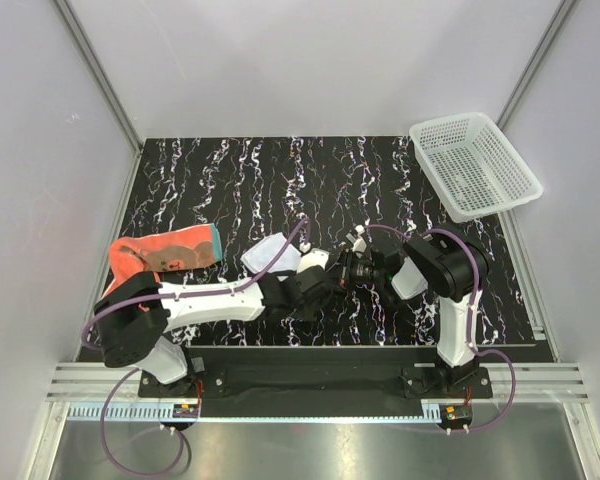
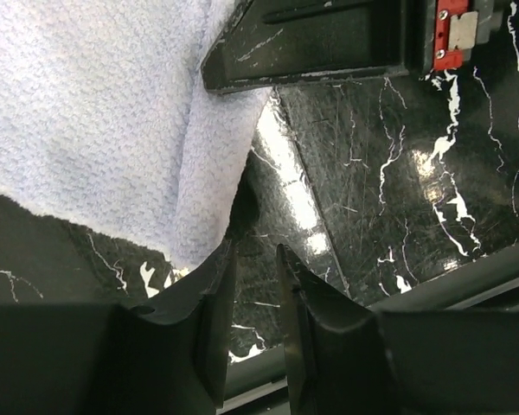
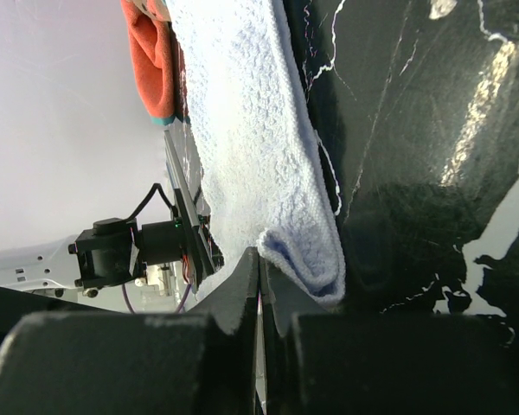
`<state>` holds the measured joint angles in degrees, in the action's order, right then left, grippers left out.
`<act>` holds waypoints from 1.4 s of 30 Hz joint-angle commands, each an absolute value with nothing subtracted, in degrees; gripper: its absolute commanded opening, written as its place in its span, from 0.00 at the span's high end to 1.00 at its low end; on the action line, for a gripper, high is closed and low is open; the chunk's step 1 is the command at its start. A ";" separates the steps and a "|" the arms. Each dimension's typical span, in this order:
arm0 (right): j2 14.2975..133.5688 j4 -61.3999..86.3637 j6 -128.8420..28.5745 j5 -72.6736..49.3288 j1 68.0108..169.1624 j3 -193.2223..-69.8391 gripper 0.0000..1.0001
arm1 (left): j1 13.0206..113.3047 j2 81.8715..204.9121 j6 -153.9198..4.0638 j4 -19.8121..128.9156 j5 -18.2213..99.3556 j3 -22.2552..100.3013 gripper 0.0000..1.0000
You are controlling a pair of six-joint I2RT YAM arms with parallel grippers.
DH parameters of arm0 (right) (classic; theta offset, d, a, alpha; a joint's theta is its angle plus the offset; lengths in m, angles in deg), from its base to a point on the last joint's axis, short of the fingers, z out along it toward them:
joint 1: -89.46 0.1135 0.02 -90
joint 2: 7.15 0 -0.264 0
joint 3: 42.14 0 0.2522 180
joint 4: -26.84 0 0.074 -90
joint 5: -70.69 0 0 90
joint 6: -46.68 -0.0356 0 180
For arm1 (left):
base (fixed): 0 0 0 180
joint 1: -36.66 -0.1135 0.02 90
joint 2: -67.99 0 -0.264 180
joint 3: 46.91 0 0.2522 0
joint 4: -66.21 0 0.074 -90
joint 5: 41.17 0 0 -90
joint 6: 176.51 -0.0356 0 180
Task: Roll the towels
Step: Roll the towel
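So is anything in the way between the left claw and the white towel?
No, nothing I can see. The left gripper is open and sits right at the folded edge of the white towel, with only bare table between. The right gripper is shut at a corner of the same towel.

Plain white walls [image 1: 310, 60] enclose a glossy black marble-patterned table [image 1: 230, 170] veined white, evenly lit.

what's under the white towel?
Black marbled tabletop shows around the plain white waffle-textured towel; beneath it is covered by the cloth, so nothing else can be confirmed.
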<state>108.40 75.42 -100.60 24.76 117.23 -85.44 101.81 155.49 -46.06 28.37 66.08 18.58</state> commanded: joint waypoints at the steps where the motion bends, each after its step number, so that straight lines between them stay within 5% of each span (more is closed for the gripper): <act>1: 110.01 75.22 -99.04 22.96 117.50 -85.08 0.96 | 100.22 155.87 -46.43 33.63 67.73 17.76 0.71; 20: 110.98 74.25 -99.22 23.23 117.50 -85.96 0.97 | 93.79 155.52 -49.33 38.65 62.27 6.31 0.71; 27: 110.98 73.99 -99.22 23.14 117.50 -86.22 0.97 | 94.41 155.44 -51.52 30.67 68.50 9.39 0.46; 42: 111.24 74.25 -99.22 23.49 117.50 -86.22 0.97 | 99.59 164.75 -58.19 19.75 80.65 19.76 0.37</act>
<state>109.58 76.39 -100.70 25.42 117.29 -86.09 99.62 162.75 -55.29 28.44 75.72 18.75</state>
